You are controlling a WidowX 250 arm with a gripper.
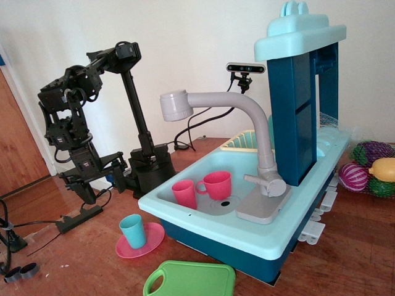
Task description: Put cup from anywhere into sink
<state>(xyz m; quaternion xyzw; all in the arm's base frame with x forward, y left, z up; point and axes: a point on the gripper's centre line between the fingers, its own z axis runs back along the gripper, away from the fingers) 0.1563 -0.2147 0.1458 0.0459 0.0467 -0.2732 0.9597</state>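
Note:
The teal-blue cup (133, 230) stands upright on a flat pink plate (151, 242) on the wooden floor, just left of the sink's front corner. The sink (185, 213) is a light-aqua basin on a dark-blue base, with a round drain (226, 201) and a big grey faucet (247, 114). My gripper (88, 184) hangs low at the far left, well apart from the cup and above floor level. It is black against the black arm, so I cannot tell how its jaws stand. Nothing shows in it.
A pink handleless cup (184, 193) and a pink mug (217, 184) stand inside the basin. A green cutting board (190, 280) lies at the front. A mesh bag of toy vegetables (370, 176) lies at the right. Cables and a power strip (77, 217) lie on the floor at the left.

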